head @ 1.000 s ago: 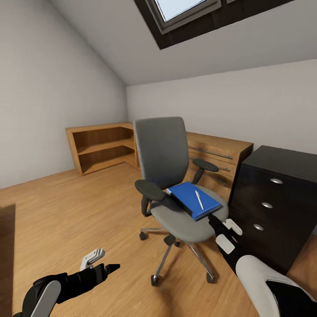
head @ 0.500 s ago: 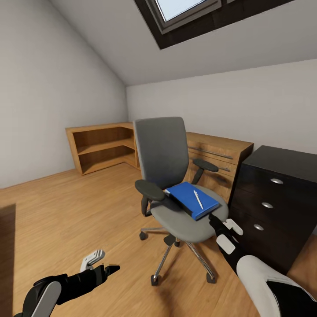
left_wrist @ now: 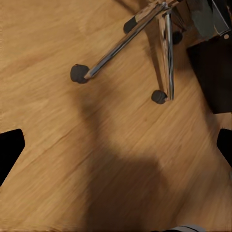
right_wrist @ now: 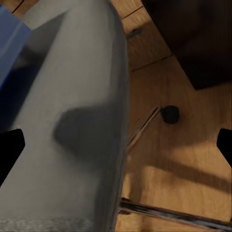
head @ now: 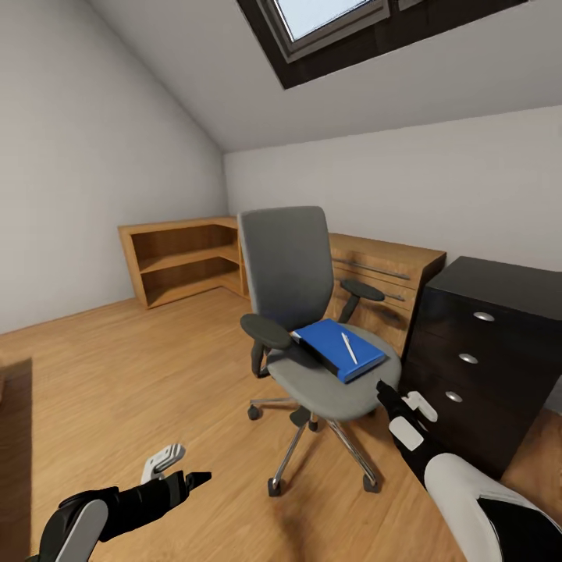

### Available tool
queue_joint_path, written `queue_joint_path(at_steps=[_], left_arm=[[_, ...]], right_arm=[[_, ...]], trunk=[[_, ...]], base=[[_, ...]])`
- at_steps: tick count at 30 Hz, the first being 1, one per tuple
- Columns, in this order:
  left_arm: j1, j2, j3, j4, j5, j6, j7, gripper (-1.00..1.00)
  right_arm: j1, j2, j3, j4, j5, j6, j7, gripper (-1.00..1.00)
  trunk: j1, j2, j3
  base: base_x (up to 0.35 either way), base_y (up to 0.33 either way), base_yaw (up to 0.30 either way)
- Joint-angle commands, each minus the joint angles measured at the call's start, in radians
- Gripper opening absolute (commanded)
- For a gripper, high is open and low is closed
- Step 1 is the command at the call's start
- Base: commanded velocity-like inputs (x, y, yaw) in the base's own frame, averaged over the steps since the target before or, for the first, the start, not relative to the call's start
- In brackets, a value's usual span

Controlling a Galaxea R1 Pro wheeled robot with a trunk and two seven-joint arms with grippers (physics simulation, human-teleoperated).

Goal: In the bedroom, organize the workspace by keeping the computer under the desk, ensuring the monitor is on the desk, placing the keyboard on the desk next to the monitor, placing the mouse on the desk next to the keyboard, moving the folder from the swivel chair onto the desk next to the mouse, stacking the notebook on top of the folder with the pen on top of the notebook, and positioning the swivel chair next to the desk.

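The left gripper [head: 176,466] is seen low at the left of the head view, hovering over the light wood floor [head: 117,375]; its fingers are spread and nothing is held. In the left wrist view the chrome legs and castors of the swivel chair [left_wrist: 145,29] are seen on the floor ahead of it.

Against the far wall a wooden shelf unit [head: 176,261] is noted, joined at the corner to a wooden dresser [head: 386,273].

The swivel chair [head: 285,265] is placed mid-room, in front of the dresser and just left of the desk. On its grey seat the blue folder [head: 332,343] lies flat. A dark edge is seen beneath the folder; it cannot be told whether this is the notebook. The pen [head: 349,348] lies on top of the folder.

The right gripper [head: 406,414] is held just beside the seat's front edge, near the desk; whether its fingers are open or shut cannot be told.

The black drawer unit of the desk [head: 484,351] stands at the right.
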Motion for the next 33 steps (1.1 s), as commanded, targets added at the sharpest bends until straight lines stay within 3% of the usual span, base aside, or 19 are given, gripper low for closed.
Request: queue_joint_path(at_steps=[1, 8, 12, 28, 33], left_arm=[[-0.001, 0.0, 0.001, 0.0, -0.002, 0.005, -0.003, 1.0], [-0.001, 0.0, 0.002, 0.0, -0.002, 0.005, -0.003, 1.0], [-0.001, -0.001, 0.001, 0.0, -0.002, 0.005, -0.003, 1.0], [-0.001, -0.003, -0.003, 0.0, -0.002, 0.005, -0.003, 1.0], [-0.001, -0.003, -0.004, 0.0, -0.003, 0.005, -0.003, 1.0]], right_arm=[[0.0, 0.0, 0.002, 0.0, -0.009, -0.002, -0.001, 1.0], [0.0, 0.003, 0.004, 0.004, -0.013, -0.003, 0.002, 1.0], [0.001, 0.021, 0.008, 0.006, -0.009, -0.005, 0.026, 1.0], [0.005, 0.032, 0.025, 0.008, -0.007, -0.004, 0.123, 1.0], [0.005, 0.052, 0.025, 0.008, -0.007, -0.004, 0.146, 1.0]], trunk=[[-0.001, 0.0, -0.001], [-0.001, 0.0, -0.001], [-0.001, 0.0, -0.001], [-0.001, 0.0, -0.001], [-0.001, 0.0, -0.001]], base=[[-0.301, 0.0, 0.0], [-0.234, 0.0, 0.0], [-0.101, 0.0, 0.0], [-0.012, 0.0, 0.0], [0.0, 0.0, 0.0]])
